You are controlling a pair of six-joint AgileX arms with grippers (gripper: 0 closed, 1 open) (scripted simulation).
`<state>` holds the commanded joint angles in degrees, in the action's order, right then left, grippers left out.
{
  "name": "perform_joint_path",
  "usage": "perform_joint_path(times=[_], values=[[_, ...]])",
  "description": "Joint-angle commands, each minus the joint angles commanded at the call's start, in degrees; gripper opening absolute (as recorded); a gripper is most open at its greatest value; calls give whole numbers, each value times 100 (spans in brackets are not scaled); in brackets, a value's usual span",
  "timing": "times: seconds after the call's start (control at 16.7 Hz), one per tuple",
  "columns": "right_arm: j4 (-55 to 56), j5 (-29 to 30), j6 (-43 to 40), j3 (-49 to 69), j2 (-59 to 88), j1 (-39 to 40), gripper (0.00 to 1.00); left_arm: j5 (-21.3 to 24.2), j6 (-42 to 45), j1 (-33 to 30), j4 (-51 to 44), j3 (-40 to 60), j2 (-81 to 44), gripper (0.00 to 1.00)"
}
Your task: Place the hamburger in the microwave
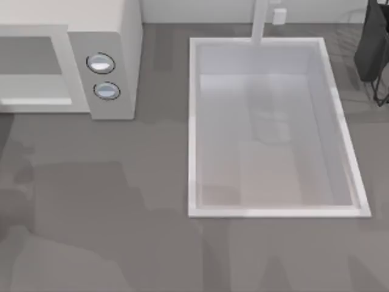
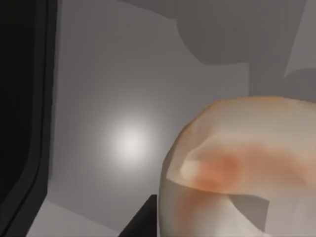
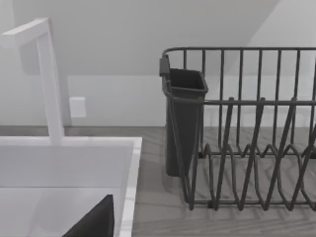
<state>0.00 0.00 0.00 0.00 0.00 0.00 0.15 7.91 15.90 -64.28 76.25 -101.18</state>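
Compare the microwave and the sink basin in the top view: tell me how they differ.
The microwave is a raised off-white box at the table's left, cut by the top view's edge; the sink basin is sunk into the counter right of it and seen whole. The microwave carries two round knobs; the sink basin has a white faucet at its far rim. Both are pale and rectangular.
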Motion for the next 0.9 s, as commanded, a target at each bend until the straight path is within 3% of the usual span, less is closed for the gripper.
perform_joint_path(times=[0.36, 0.9], values=[[0, 0, 0, 0, 0, 0, 100, 44, -61, -77, 1232, -377, -126, 0], [0, 0, 0, 0, 0, 0, 100, 368, -278, -266, 5798, -1599, -663, 0]])
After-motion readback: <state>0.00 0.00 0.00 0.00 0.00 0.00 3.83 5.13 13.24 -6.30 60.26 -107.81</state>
